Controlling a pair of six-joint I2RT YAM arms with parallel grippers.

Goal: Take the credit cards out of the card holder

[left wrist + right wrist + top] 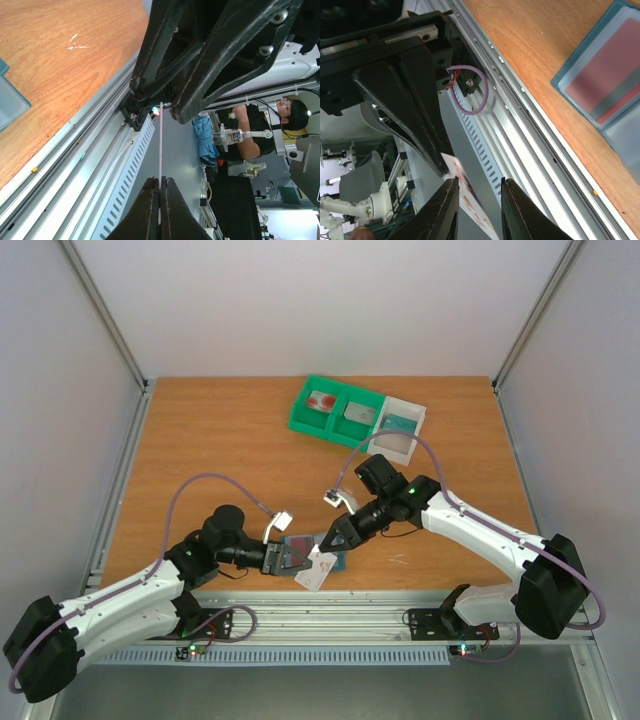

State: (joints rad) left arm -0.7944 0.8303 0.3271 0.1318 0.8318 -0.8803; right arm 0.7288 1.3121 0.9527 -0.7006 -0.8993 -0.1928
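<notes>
My left gripper (160, 183) is clamped shut on the white card (464, 187), held just off the near side of the holder (620, 135). My right gripper (479, 200) stands partly open, one finger on either side of that card.

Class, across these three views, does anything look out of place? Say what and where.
Yes: a white card with red marks is off the table near its front edge, pinched in the left claw while the open right claw straddles it. The card holder lies open with a red card still inside.
</notes>
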